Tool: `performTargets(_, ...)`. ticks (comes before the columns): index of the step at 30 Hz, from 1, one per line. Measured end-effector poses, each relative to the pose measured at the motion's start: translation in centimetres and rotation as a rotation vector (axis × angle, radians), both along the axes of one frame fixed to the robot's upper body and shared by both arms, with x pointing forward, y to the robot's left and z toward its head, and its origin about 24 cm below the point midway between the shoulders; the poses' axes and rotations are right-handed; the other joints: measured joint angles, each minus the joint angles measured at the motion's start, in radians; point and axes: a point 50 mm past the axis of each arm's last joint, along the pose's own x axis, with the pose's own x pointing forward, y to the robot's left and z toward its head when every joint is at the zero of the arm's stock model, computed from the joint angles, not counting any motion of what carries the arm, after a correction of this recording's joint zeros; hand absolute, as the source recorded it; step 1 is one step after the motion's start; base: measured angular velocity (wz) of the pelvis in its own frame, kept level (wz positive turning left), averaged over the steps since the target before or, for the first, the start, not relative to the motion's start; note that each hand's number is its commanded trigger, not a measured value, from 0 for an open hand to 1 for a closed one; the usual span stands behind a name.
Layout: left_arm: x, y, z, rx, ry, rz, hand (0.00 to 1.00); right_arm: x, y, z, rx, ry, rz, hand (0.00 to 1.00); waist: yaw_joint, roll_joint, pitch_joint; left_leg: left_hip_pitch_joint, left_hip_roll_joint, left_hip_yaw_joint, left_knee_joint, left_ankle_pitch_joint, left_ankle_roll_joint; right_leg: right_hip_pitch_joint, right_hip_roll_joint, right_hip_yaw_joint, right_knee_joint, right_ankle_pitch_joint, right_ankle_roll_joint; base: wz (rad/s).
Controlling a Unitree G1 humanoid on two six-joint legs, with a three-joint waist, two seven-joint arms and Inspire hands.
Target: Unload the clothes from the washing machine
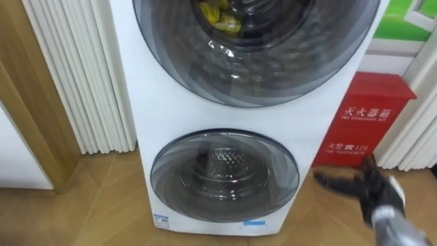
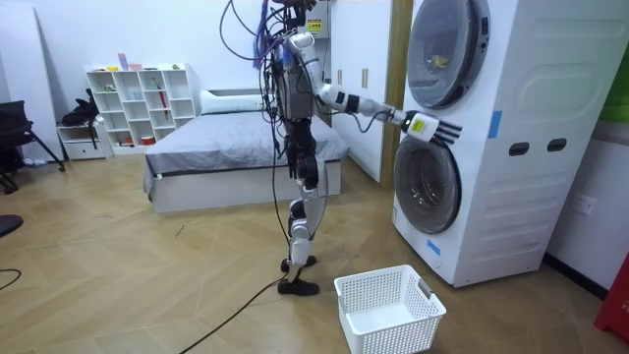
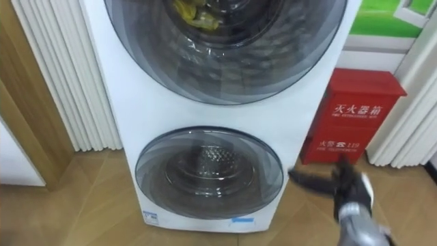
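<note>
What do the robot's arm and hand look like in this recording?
The right robot hand has black fingers and a white back. Its forearm is a silvery grey cylinder. In the room view the arm shows white and black segments.

Right arm: held outstretched from the shoulder toward the washing machine [image 2: 511, 147], roughly level. Right hand [image 1: 369, 188]: fingers straightened and spread, held near the washing machine's front, toward its right side. Body: stood upright, faced toward the washing machine.
</note>
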Motion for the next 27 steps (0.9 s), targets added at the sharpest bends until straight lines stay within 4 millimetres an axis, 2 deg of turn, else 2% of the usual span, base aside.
performTargets(6, 0.0, 0.2, 0.1, 0.004, 0.015, -0.01, 0.0, 2.5, 0.3, 4.2, -0.027, -0.129, 0.02, 0.0, 0.017, -0.008, -0.006, -0.003, -0.001, -0.009, 0.0, 0.0, 0.0, 0.002, -0.001, -0.018, 0.0, 0.0, 0.0, 0.06)
performTargets(8, -0.2, 0.4, 0.2, 0.021, 0.028, -0.051, 0.0, 3.0, -0.4, 5.4, -0.047, -0.151, 0.015, 0.0, 0.02, -0.016, -0.0093, -0.014, -0.001, -0.011, 0.005, 0.0, 0.0, -0.004, -0.002, -0.025, 0.0, 0.0, 0.0, 0.13)
performTargets(11, 0.1, 0.6, 0.4, 0.043, 0.023, -0.103, 0.0, 3.3, -2.1, 7.1, -0.077, -0.168, -0.004, 0.0, 0.037, -0.022, -0.0087, -0.035, -0.002, -0.022, 0.019, 0.0, 0.0, -0.016, -0.002, -0.024, 0.0, 0.0, 0.0, 0.05)
performTargets(16, -0.7, 0.7, 0.5, 0.05, 0.047, -0.094, 0.0, 4.3, -3.6, 8.6, -0.088, -0.165, -0.028, 0.0, 0.038, -0.021, -0.0078, -0.04, -0.001, -0.034, 0.029, 0.0, 0.0, -0.012, -0.001, -0.028, 0.0, 0.0, 0.0, 0.07)
performTargets(19, -1.1, 1.0, 0.6, 0.051, 0.063, -0.084, 0.0, 4.4, -4.2, 8.9, -0.093, -0.151, -0.028, 0.0, 0.037, -0.029, -0.0031, -0.055, -0.001, -0.044, 0.034, 0.0, -0.001, -0.014, -0.001, -0.051, 0.0, 0.0, 0.0, 0.11)
performTargets(24, -1.6, 1.3, 0.6, 0.036, 0.082, -0.08, 0.0, 5.3, -4.0, 10.8, -0.122, -0.168, 0.025, 0.0, 0.039, -0.037, -0.002, -0.068, -0.001, -0.053, 0.038, 0.001, -0.001, -0.025, -0.001, -0.056, 0.004, 0.0, 0.0, 0.05)
performTargets(27, -1.6, 1.9, 0.8, 0.049, 0.085, -0.083, 0.0, 5.9, -3.6, 12.0, -0.133, -0.197, 0.057, 0.0, 0.039, -0.044, -0.0057, -0.069, -0.001, -0.056, 0.048, 0.001, -0.002, -0.023, 0.0, -0.057, 0.004, 0.0, 0.0, 0.04)
